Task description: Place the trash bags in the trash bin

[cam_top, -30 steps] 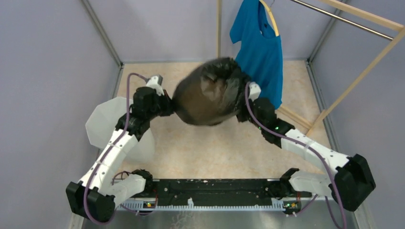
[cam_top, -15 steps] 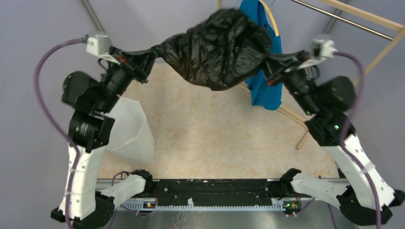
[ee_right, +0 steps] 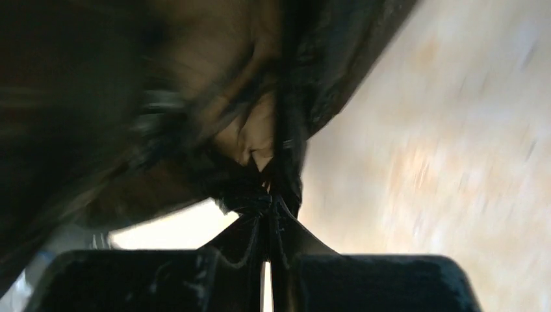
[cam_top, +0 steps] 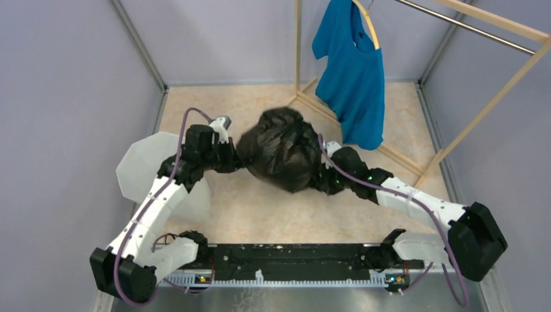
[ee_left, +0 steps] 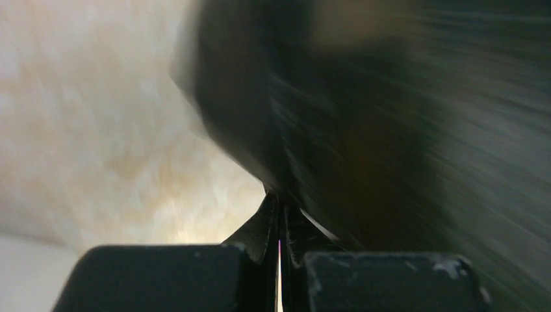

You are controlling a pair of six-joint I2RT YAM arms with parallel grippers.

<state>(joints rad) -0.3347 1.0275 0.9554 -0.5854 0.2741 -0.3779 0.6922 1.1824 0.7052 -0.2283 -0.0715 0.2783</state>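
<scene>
The black trash bag (cam_top: 283, 149) hangs bunched and puffed between my two grippers above the middle of the floor. My left gripper (cam_top: 232, 156) is shut on the bag's left edge; the left wrist view shows its jaws pinched on the blurred bag (ee_left: 364, 117). My right gripper (cam_top: 323, 174) is shut on the bag's right edge; the right wrist view shows its jaws pinched on a gathered twist of the bag (ee_right: 195, 97). The white translucent trash bin (cam_top: 138, 170) stands at the left, partly hidden under my left arm, to the left of the bag.
A blue T-shirt (cam_top: 351, 71) hangs on a wooden rack (cam_top: 481, 117) at the back right. Grey walls close in the beige floor (cam_top: 273, 208) on the left, back and right. The arms' base rail (cam_top: 292, 260) runs along the near edge.
Both arms have dropped from a high, wide stretch back down and inward. The bag went from pulled taut high up to a bunched lump low over the floor, still held by both grippers.
</scene>
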